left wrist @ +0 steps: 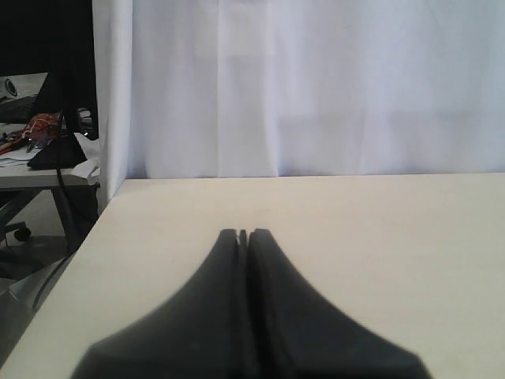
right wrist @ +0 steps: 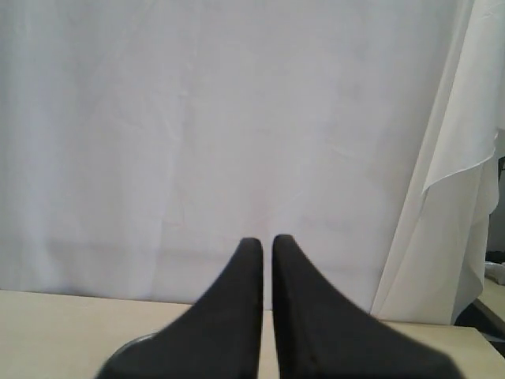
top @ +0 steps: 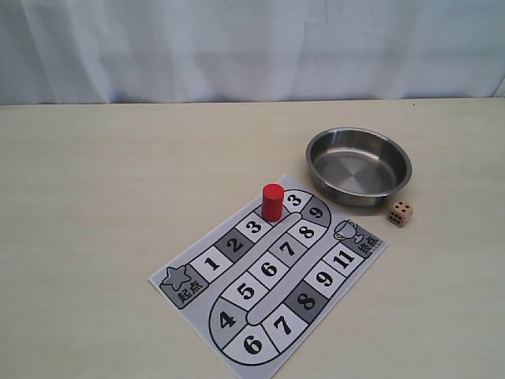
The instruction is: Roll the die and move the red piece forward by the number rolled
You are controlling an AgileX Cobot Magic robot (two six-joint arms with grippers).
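Note:
The die [top: 399,212], a small tan cube with dark pips, rests on the table just right of the board and in front of the steel bowl [top: 359,166]. The red piece [top: 272,201] stands upright on the paper game board [top: 268,272], at its far end between two squares marked 3. Neither gripper appears in the exterior view. In the left wrist view my left gripper [left wrist: 243,234] is shut and empty over bare table. My right gripper [right wrist: 267,241] has its dark fingers almost together with only a thin slit, holding nothing.
The bowl is empty. A curved grey edge [right wrist: 130,347], likely its rim, shows beside my right fingers. A white curtain [top: 252,47] hangs behind the table. The table's side edge [left wrist: 87,237] and a cluttered desk [left wrist: 39,150] appear in the left wrist view.

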